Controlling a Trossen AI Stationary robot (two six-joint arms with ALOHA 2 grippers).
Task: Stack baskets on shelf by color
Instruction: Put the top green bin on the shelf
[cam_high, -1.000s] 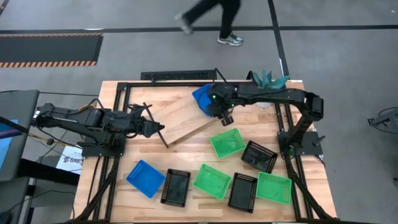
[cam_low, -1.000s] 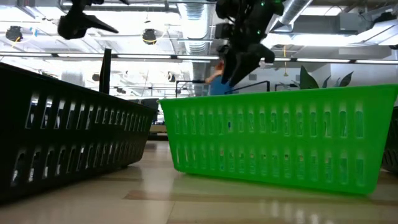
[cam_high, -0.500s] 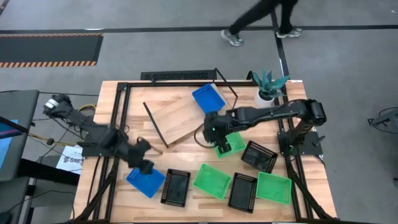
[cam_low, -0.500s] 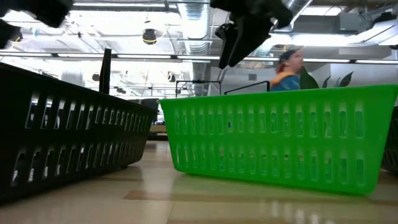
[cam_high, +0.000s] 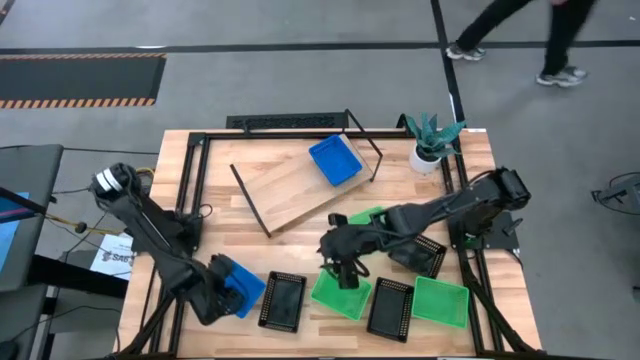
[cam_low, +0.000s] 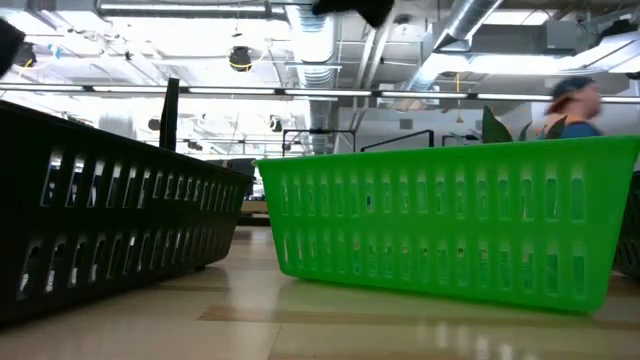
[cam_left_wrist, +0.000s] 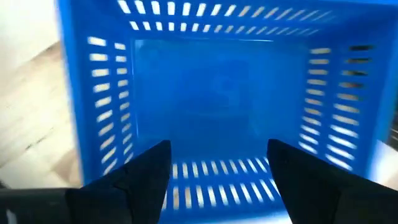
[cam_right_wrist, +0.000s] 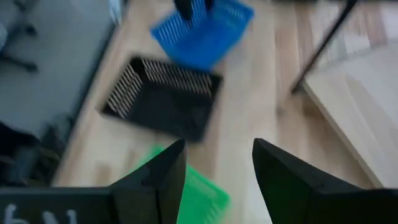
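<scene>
High view: the shelf (cam_high: 295, 187) lies tilted on the tabletop (cam_high: 215, 225), one blue basket (cam_high: 336, 161) at its 2 o'clock end.
Left tool (cam_high: 222, 293): at the 7 o'clock part of the tabletop, over a second blue basket (cam_high: 240, 285).
Left tool state: fingers (cam_left_wrist: 140, 177) spread apart, released; the blue basket (cam_left_wrist: 217, 106) fills the left wrist view beyond them.
Right tool (cam_high: 343, 268): near the tabletop centre, above a green basket (cam_high: 340, 292) in the 6 o'clock row.
Right tool state: fingers (cam_right_wrist: 155, 180) apart, grasping nothing.
Right wrist view: a black basket (cam_right_wrist: 163, 98), the blue basket (cam_right_wrist: 205, 31) past it, a green basket edge (cam_right_wrist: 199, 193) near the fingers.
6 o'clock row: black basket (cam_high: 283, 300), green, black basket (cam_high: 390, 307), green basket (cam_high: 441, 302).
Other baskets: a green one (cam_high: 372, 217) partly under the right arm; a black one (cam_high: 425, 255) at 4 o'clock.
Plant pot (cam_high: 428, 155): at 1 o'clock.
Low view: green basket (cam_low: 450, 225) and black basket (cam_low: 100, 210) close to the lens.
</scene>
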